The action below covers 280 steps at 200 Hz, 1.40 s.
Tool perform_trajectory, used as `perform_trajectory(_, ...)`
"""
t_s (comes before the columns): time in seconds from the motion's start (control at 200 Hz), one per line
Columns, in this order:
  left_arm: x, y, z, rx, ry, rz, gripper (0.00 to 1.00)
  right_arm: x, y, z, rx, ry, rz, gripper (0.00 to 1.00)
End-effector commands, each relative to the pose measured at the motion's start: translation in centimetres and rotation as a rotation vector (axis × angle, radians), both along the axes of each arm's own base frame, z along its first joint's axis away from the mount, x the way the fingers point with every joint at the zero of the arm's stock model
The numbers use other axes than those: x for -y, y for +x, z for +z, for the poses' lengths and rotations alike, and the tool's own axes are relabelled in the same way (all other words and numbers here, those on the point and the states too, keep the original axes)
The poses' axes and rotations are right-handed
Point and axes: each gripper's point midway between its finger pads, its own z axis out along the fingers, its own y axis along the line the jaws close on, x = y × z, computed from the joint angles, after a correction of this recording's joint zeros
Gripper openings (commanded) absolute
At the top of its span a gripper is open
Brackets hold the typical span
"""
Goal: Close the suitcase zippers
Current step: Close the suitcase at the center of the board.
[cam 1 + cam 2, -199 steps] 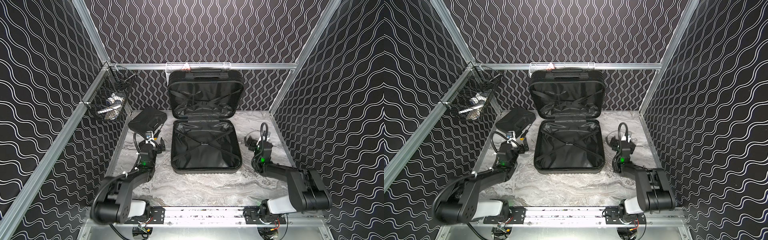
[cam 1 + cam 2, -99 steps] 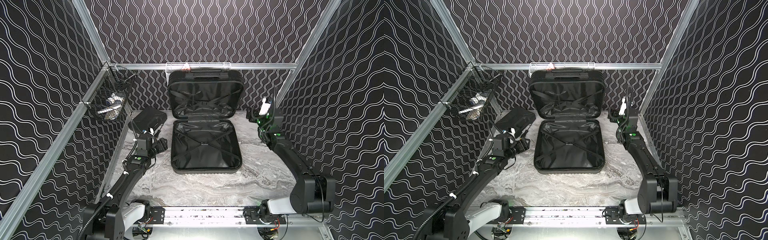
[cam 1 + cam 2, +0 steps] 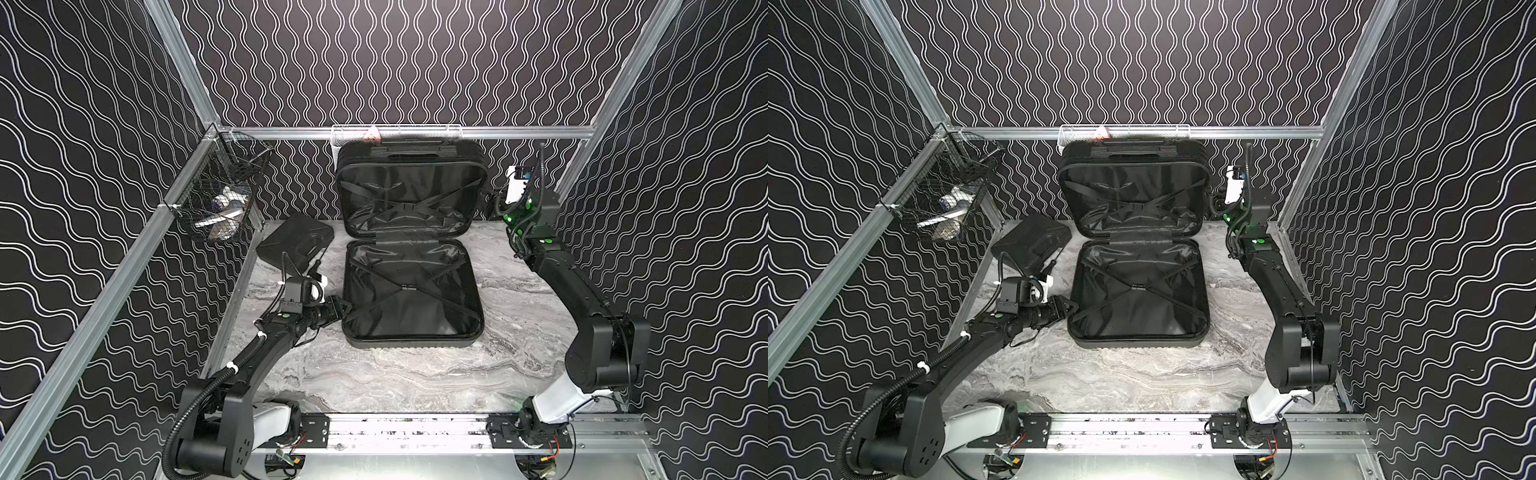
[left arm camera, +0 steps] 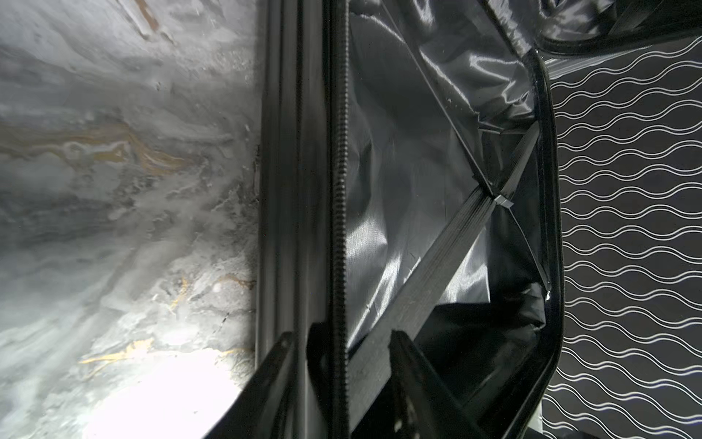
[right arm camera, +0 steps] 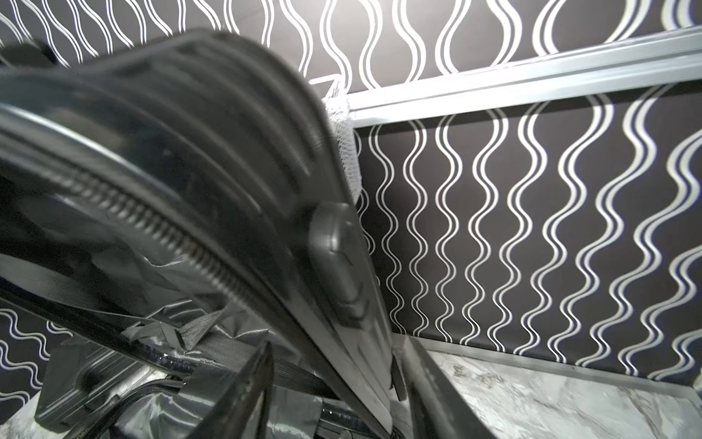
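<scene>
The black suitcase (image 3: 411, 347) (image 3: 1138, 343) lies open, its lower shell flat on the table and its lid (image 3: 409, 187) upright against the back wall. Shiny lining and crossed straps show in both halves. My left gripper (image 3: 343, 309) (image 3: 1073, 307) (image 4: 342, 342) is open, one finger outside and one inside the lower shell's left rim near the front corner. The zippers' track (image 4: 340, 190) (image 5: 182, 239) runs along both rims; no pull shows. My right gripper (image 3: 492, 203) (image 3: 1214, 203) (image 5: 338, 357) is open and straddles the lid's right edge low down.
A smaller flat black case (image 3: 295, 241) (image 3: 1030, 239) lies left of the suitcase at the back. A wire basket (image 3: 216, 203) hangs on the left rail. A white mesh tray (image 3: 395, 133) sits on the back rail above the lid. Patterned walls close three sides.
The left arm reached right to the lower shell's left rim. The right arm rose and swung back to the lid's right edge. Both pairs of jaws narrowed.
</scene>
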Motion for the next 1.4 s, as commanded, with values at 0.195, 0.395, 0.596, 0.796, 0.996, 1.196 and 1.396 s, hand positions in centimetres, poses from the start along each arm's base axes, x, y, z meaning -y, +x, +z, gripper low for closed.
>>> perform_trajectory(0.195,-0.2,0.8,-0.8,-0.010,-0.002,0.030,0.25,-0.8,1.8,0.9,0.031,-0.079,-0.048,0.17)
perform_trajectory(0.395,-0.4,1.4,-1.0,-0.014,0.004,0.044,0.16,-1.0,-0.7,1.7,0.052,-0.083,-0.044,0.05)
perform_trajectory(0.596,-1.1,2.2,-1.0,0.001,0.038,0.079,0.16,-2.0,-5.1,1.1,0.006,-0.051,-0.006,0.02)
perform_trajectory(0.796,-1.6,3.1,0.3,0.005,0.067,0.102,0.24,-0.9,-8.6,-1.3,-0.089,0.013,-0.074,0.00)
perform_trajectory(0.996,-5.0,2.7,7.3,0.198,0.227,0.223,0.48,0.0,-11.6,-5.0,-0.171,0.085,-0.138,0.00)
perform_trajectory(1.196,-7.7,0.3,11.0,0.258,0.364,0.301,0.56,-0.4,-15.7,-9.2,-0.300,0.156,-0.125,0.00)
perform_trajectory(1.396,-8.4,-1.6,12.4,0.249,0.419,0.292,0.57,-0.4,-20.2,-15.0,-0.472,0.165,-0.117,0.00)
